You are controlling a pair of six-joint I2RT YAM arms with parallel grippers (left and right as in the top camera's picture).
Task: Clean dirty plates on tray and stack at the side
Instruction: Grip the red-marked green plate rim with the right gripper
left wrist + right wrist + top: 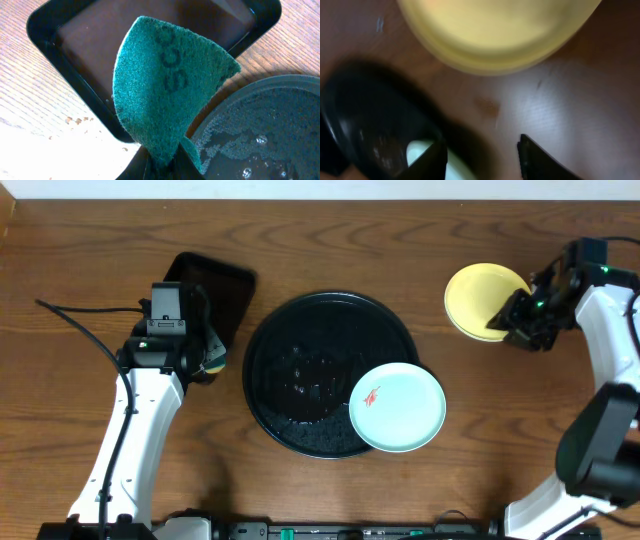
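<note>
The round black tray (300, 340) sits mid-table, wet with foam and drops; it also shows in the left wrist view (280, 115) and the right wrist view (365, 130). A mint-blue plate (398, 407) with a red smear rests on its lower right rim, and a sliver shows in the right wrist view (417, 150). The yellow plate (478, 295) lies on the table to the right, also in the right wrist view (495, 30). My right gripper (515, 320) (482, 155) is open and empty at its near edge. My left gripper (205, 365) (165, 167) is shut on a green scouring pad (165, 85). Only one mint-blue plate shows.
A smaller rectangular black tray (215, 290) lies left of the round tray, under the pad in the left wrist view (40, 30). My left arm's black cable (80, 320) loops above the table at the far left.
</note>
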